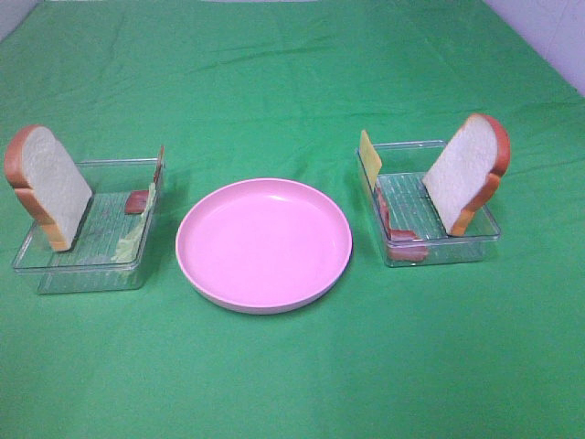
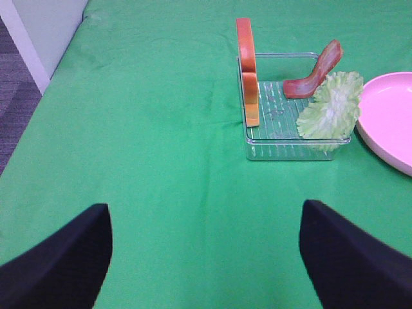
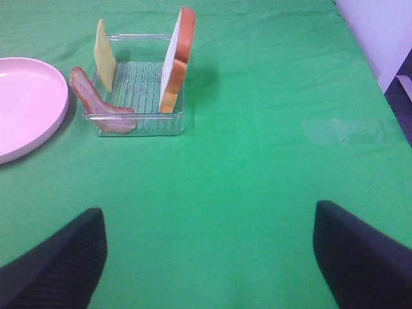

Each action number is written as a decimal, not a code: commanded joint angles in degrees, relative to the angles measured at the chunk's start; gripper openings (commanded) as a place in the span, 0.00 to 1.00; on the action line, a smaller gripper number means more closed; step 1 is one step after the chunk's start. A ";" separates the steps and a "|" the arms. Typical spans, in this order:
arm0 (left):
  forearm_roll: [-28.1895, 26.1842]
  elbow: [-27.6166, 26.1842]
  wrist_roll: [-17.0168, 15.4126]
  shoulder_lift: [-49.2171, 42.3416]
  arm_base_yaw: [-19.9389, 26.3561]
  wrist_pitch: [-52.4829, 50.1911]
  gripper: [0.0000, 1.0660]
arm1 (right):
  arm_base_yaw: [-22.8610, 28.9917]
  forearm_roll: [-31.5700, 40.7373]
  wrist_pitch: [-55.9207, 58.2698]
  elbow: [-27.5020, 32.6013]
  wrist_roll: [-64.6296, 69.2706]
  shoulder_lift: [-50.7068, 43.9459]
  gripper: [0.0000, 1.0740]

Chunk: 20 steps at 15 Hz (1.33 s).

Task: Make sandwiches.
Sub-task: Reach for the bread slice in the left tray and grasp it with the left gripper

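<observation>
No stacked sandwich shows; the toy parts stand apart in two clear trays. The left tray point(image 1: 82, 274) holds an upright bread slice point(image 1: 50, 183) point(image 2: 246, 64), a bacon strip point(image 2: 315, 74) and lettuce point(image 2: 331, 106). In the right tray point(image 1: 439, 251) are a leaning bread slice point(image 1: 466, 174) point(image 3: 177, 61), a yellow cheese slice point(image 3: 104, 55) and bacon point(image 3: 96, 103). My left gripper point(image 2: 205, 212) is open above the cloth, well short of its tray. My right gripper point(image 3: 207, 209) is open too, equally far from its tray. Neither arm appears in the high view.
A round pink plate point(image 1: 263, 242) sits bare between the two trays. Green cloth point(image 1: 292, 384) covers the table. The table's edge and the floor show at the side of each wrist view.
</observation>
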 commanded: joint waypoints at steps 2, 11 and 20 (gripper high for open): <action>-0.29 0.06 -0.11 -1.09 -0.23 -0.57 0.72 | -0.23 0.00 -0.40 0.06 -0.69 -0.92 0.77; -0.57 -11.57 -3.84 25.73 -0.23 -11.63 0.72 | -0.23 -0.06 -0.40 0.06 -0.69 -0.92 0.77; -3.55 -37.41 -3.55 76.15 -0.23 -5.67 0.72 | -0.23 -0.06 -0.40 0.06 -0.69 -0.92 0.77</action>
